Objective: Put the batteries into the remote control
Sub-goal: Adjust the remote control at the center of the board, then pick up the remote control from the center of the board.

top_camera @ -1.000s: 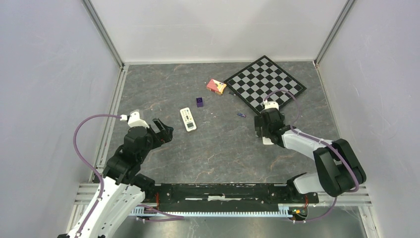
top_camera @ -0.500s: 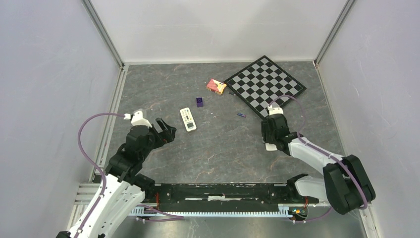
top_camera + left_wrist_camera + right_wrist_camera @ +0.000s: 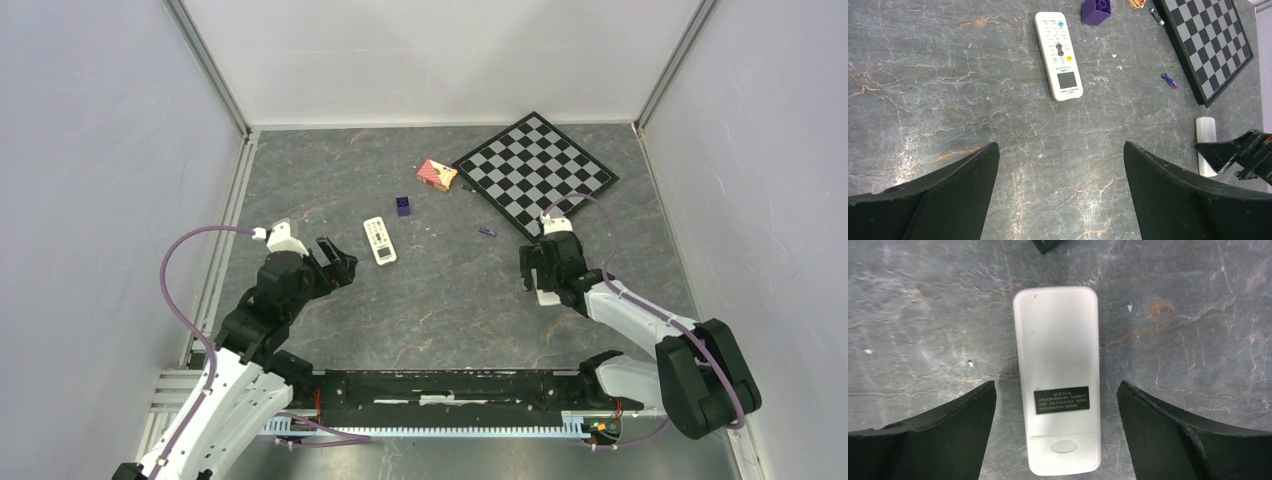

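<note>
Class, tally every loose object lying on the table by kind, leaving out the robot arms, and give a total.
Remotes: 2, one face up, one face down
Batteries: 2
Purple block: 1
Striped box: 1
Chessboard: 1
Total: 7

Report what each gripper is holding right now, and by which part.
Nothing is held. The left gripper hangs open over the table; the right gripper is open astride the white-backed remote, not touching it.
</note>
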{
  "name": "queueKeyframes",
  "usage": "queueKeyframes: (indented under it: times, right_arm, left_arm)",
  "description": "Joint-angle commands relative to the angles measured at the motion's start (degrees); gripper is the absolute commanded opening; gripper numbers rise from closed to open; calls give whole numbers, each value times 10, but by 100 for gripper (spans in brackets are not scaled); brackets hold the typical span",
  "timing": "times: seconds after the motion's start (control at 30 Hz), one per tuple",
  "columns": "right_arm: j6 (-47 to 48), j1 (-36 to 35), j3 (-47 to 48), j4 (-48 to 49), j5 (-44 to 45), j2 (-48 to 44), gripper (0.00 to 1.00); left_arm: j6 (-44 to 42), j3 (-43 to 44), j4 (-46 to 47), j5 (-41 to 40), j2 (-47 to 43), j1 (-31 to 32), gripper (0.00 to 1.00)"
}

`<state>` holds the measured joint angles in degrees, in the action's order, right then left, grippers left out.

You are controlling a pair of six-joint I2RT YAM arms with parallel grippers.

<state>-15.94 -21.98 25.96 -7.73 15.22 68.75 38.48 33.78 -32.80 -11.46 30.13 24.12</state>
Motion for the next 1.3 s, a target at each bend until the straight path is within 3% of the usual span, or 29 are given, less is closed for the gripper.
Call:
queueKeyframes:
  times: [0.0, 0.23, 0.37, 0.5, 0.67, 0.97, 1.07, 1.27]
  right_arm:
    - [26, -12, 59, 15, -33, -36, 95]
    - [16, -195, 139, 118, -20, 49, 95]
    - [-7, -298, 206, 175, 43, 161, 96]
    - [-31, -358, 303, 206, 77, 288, 97]
    - [-59, -380, 406, 204, 86, 403, 97]
    - [-75, -389, 504, 177, 96, 515, 93]
    - [-69, -392, 541, 158, 117, 548, 87]
    - [-45, -392, 559, 141, 171, 563, 59]
  left_arm:
    - [2, 4, 25, -15, 4, -2, 100]
    - [18, 2, 17, -55, -12, -3, 100]
    - [34, 8, -10, -96, -45, -3, 100]
    - [43, 15, -37, -137, -92, -3, 100]
    - [38, 23, -66, -151, -133, -3, 100]
    - [43, 24, -77, -137, -141, -3, 100]
    - [43, 23, -77, -134, -138, -2, 100]
    - [54, 13, -57, -121, -138, -2, 100]
